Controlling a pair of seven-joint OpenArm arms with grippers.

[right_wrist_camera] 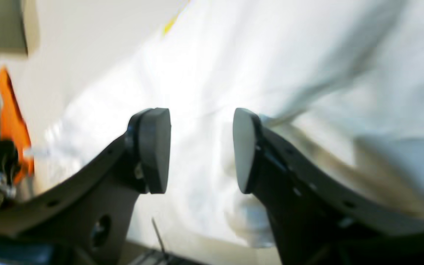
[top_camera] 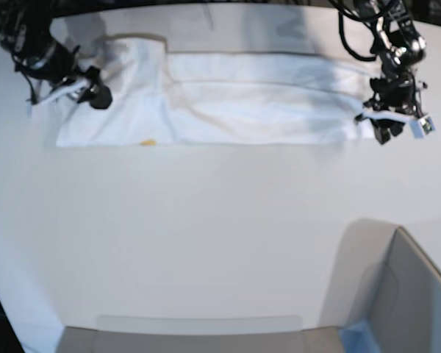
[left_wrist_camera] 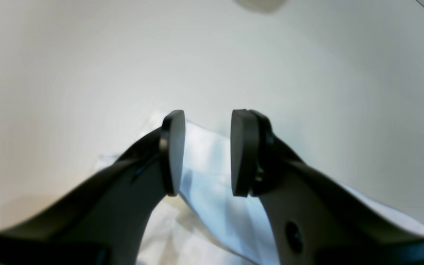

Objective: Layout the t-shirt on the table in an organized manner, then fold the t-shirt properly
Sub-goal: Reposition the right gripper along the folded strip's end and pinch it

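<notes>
Jaws parted, empty, over t-shirt.

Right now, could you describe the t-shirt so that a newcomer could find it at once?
Look at the large white table and follow it to its far edge. The t-shirt lies there as a long, flat white band between the two grippers. A tiny yellow-orange speck at its near hem sets it apart from the bare tabletop.

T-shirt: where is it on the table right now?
In the base view the t-shirt lies as a long folded strip along the table's far edge, between the two grippers.
</notes>
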